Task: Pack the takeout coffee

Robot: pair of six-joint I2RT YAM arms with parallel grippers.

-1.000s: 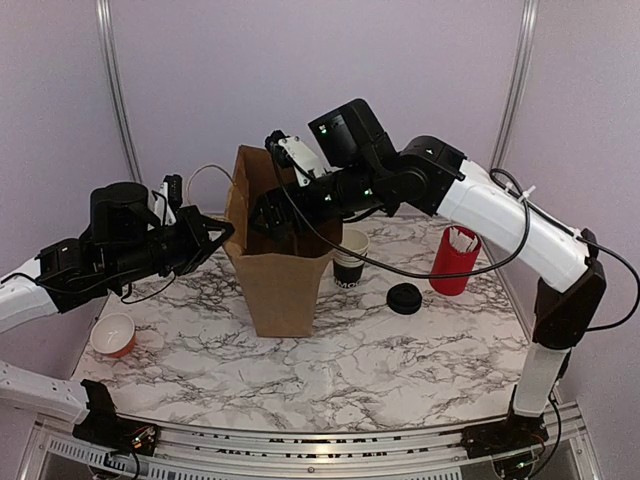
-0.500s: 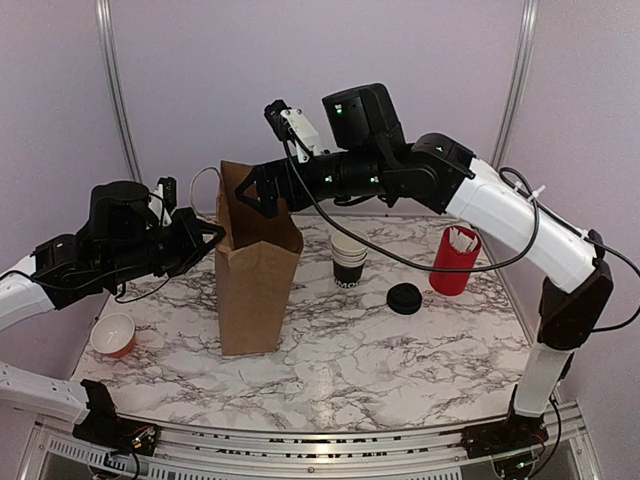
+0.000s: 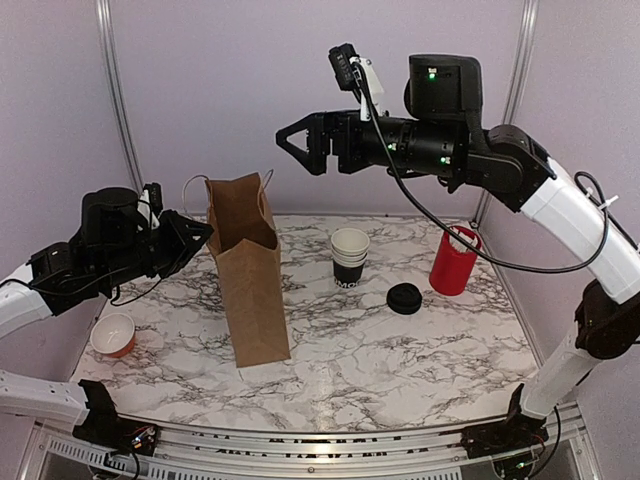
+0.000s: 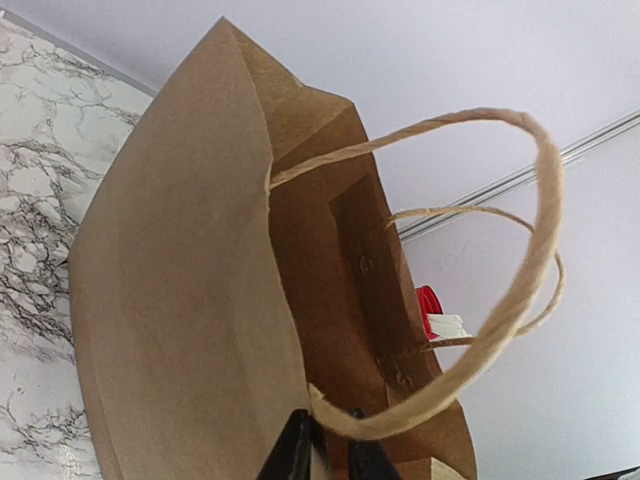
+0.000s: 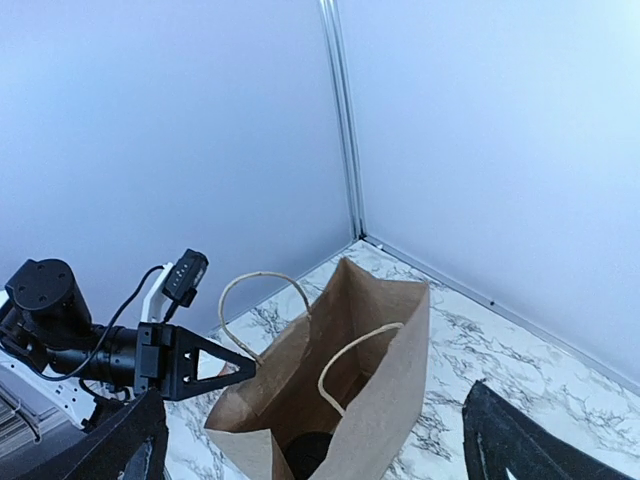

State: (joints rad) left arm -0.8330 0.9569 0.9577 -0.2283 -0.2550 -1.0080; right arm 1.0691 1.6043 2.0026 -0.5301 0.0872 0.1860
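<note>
On the near L side of the marble table (image 3: 400,380) sits a small white cup (image 3: 112,334) w/ an orange side. Beside it, more to the middle, the brown paper bag (image 3: 250,290) stands upright, mouth open, its two twine handles (image 4: 520,260) up. The L gripper (image 3: 203,232) is at the bag's L rim. In the wrist view its fingertips (image 4: 296,455) are nearly together w/ only a thin gap, and one handle's root is just above it. Whether they really pinch the paper I cannot tell. The takeout coffee (image 5: 305,452) is inside the bag, at the bottom; only a dark round top shows. Further back, R of the bag, are a loose black lid (image 3: 404,298), a stack of lidless cups (image 3: 349,257) and a red cup (image 3: 455,262) w/ sticks. The R gripper (image 3: 300,148) hangs high above, a bit R of the bag, jaws spread wide, nothing btw. them.
</note>
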